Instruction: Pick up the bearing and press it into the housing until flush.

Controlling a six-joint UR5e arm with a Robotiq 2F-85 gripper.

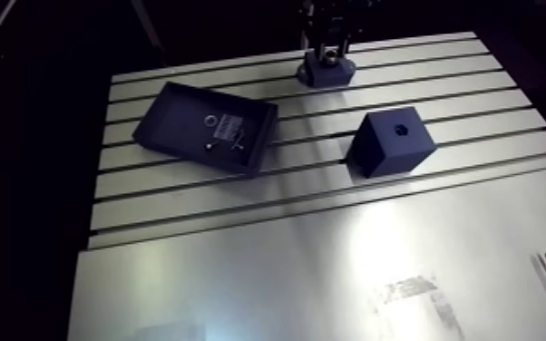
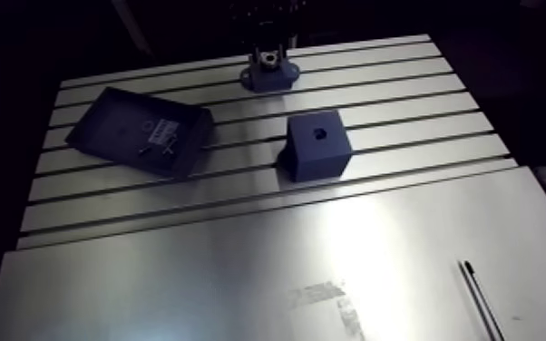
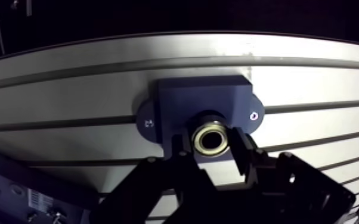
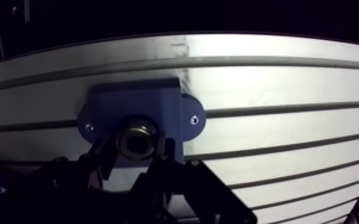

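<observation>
Gripping: the hand [image 4: 135, 152] is clamping the bearing [image 3: 212, 138], with one finger pressing on each side of the brass-coloured ring.
Bearing position: it is sitting right at the mouth of the bore in the blue housing [image 3: 200, 98], which is resting at the far end of the table [image 1: 331, 263].
Step in hand: the pick is looking done and the pressing-in is seemingly getting under way. How deep the ring is sitting, I cannot tell.
Next move: it is calling for a straight push along the bore's axis, keeping the ring square so it is not cocking. The fingers are likely needing to let go before the ring is going flush, since their tips are flanking it close to the housing face.
Surroundings: a dark tray [image 1: 172, 113] of small parts and a blue block [image 1: 393, 145] with a hole on top are resting well apart from the housing, nearer the arm camera.
In the way: nothing is standing between hand and housing.
</observation>
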